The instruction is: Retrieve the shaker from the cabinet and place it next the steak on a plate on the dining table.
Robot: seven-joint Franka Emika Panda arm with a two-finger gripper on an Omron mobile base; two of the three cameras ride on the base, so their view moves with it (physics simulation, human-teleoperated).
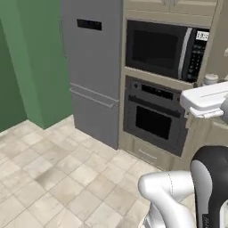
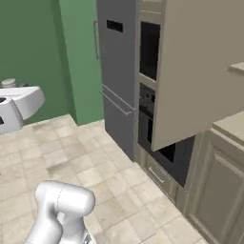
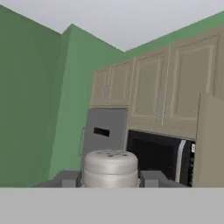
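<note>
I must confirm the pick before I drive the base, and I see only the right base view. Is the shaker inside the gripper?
Observer: Yes. In the hand view the shaker sits in the gripper, with one of the finger tips on each side.
Operator: Where does the hand look?
Observer: Toward the grey fridge and the microwave, with the closed upper cabinet doors above them.
Operator: Is the microwave shut?
Observer: Yes, the left base view shows its door shut, above the oven.
</note>
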